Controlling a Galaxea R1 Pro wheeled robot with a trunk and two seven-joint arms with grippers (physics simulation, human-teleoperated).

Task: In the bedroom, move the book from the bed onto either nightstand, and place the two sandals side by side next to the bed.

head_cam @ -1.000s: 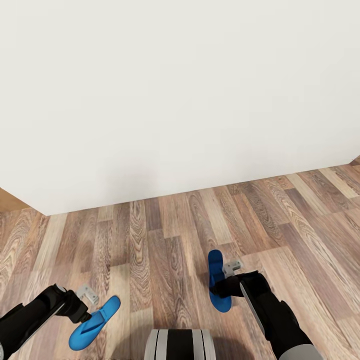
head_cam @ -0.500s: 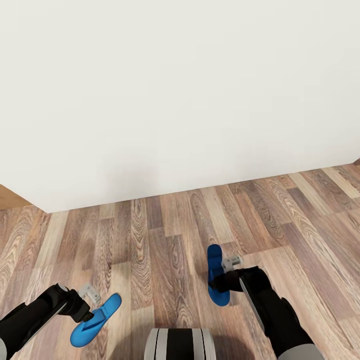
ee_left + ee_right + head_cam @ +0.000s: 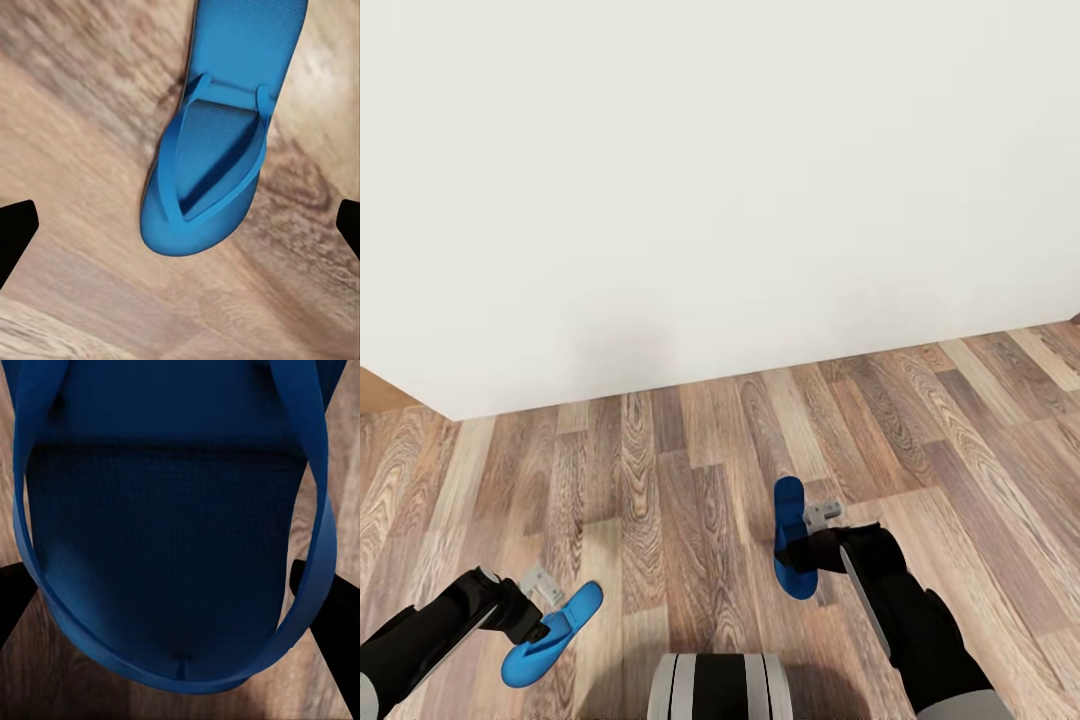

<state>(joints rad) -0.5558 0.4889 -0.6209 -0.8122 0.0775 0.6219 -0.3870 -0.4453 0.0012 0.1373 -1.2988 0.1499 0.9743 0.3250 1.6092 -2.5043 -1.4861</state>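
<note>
Sandals in blue, one on the wood-plank floor (image 3: 690, 480) at the left gripper, one held by the right gripper, before a large white surface (image 3: 710, 180).
Left sandal (image 3: 550, 636) flat on the planks at lower left of the head view, toe end at the left gripper (image 3: 538, 612); in the left wrist view same sandal (image 3: 217, 142) seen from above with thong strap up, black fingertips (image 3: 15, 232) far apart at both edges of the picture and not touching it, so gripper open. Right sandal (image 3: 791, 537) near the middle, well apart from the left one, pointing toward the white surface; right gripper (image 3: 812, 548) at its near end. In the right wrist view dark blue sole and strap (image 3: 172, 532) very close between two black fingers (image 3: 330, 615), held by the gripper.
</note>
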